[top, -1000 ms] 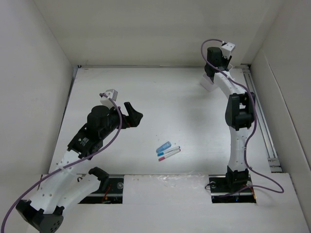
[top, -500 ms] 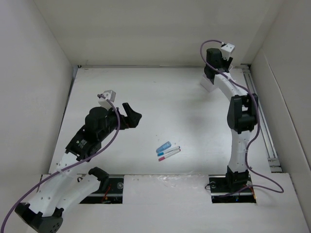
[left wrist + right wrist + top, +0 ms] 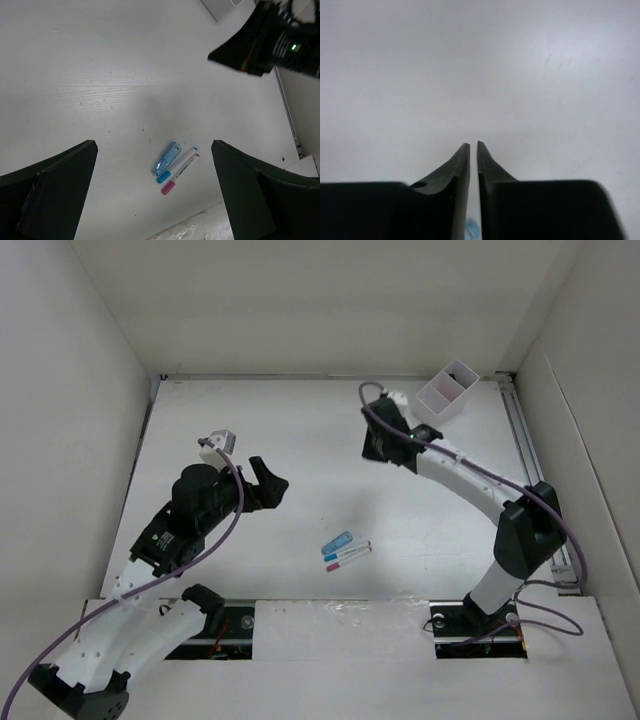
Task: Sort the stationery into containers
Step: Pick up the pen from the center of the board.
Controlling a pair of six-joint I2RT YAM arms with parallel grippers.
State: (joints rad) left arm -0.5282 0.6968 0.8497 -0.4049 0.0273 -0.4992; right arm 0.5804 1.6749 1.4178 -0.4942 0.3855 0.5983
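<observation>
Right pincer (image 3: 473, 145), clenched empty and well apart from the pens (image 3: 350, 550), could merely shove them across the surface (image 3: 250, 420) if it arrives without opening.

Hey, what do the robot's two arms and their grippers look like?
Both are built alike: the left arm and right arm have white link shells and black joint housings, with a purple cable trailing along each. The left gripper has broad black wedge-shaped fingers; the right gripper has black fingers tapering to points. A white camera block tops the left wrist.
</observation>
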